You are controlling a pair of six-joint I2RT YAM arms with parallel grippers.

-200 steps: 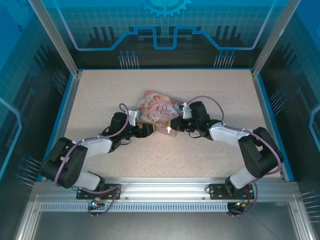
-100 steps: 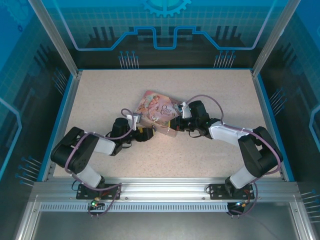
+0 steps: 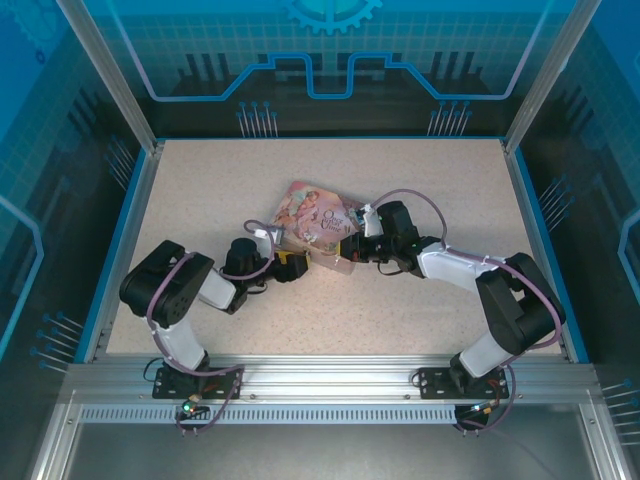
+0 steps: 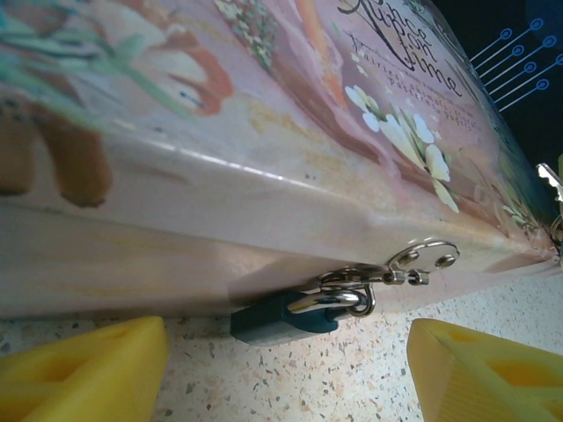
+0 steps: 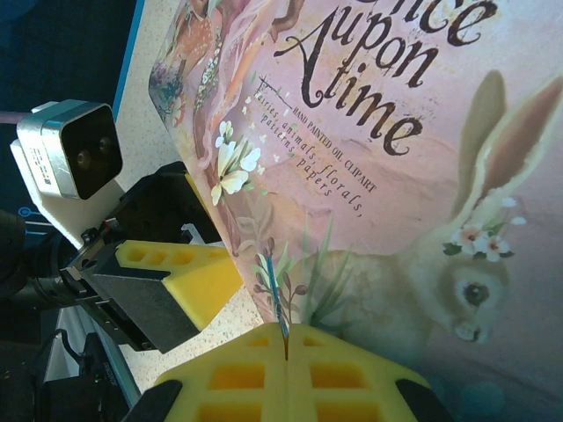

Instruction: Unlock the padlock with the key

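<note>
Padlock point(image 4: 286, 318) lies on the worktop point(image 3: 200, 200) near its middle, hanging from the hasp point(image 4: 413, 264) on the side wall of the tin point(image 4: 264, 105). Over the last second your left arm has folded in and dropped low, so you now face the lock squarely, which sets up a grasp. The left gripper point(image 4: 286, 382) is spread wide and empty, with the padlock just ahead between its fingers. The right gripper point(image 5: 286, 343) is clamped on the key point(image 5: 280, 299), held by the tin's lid and apart from the padlock.
</note>
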